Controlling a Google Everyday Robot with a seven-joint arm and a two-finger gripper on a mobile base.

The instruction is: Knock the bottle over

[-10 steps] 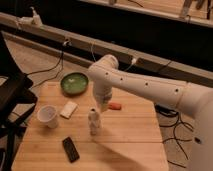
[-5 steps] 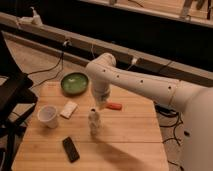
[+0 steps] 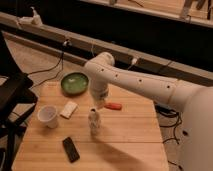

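The small whitish ribbed bottle [image 3: 94,121] stands upright near the middle of the wooden table [image 3: 130,140]. My gripper [image 3: 98,103] hangs at the end of the white arm, just above and slightly behind the bottle's cap, close to it. The white paper cup [image 3: 48,115] stands at the left of the table, apart from the bottle.
A green bowl [image 3: 75,83] sits at the back of the table. A pale sponge-like block [image 3: 69,109] lies beside the cup. An orange-red object [image 3: 113,106] lies behind the bottle. A black phone [image 3: 70,149] lies at the front. A black chair [image 3: 12,100] stands left of the table.
The arm has swung slightly left and lowered, bringing the gripper closer over the bottle. The bottle still stands upright in the same spot.
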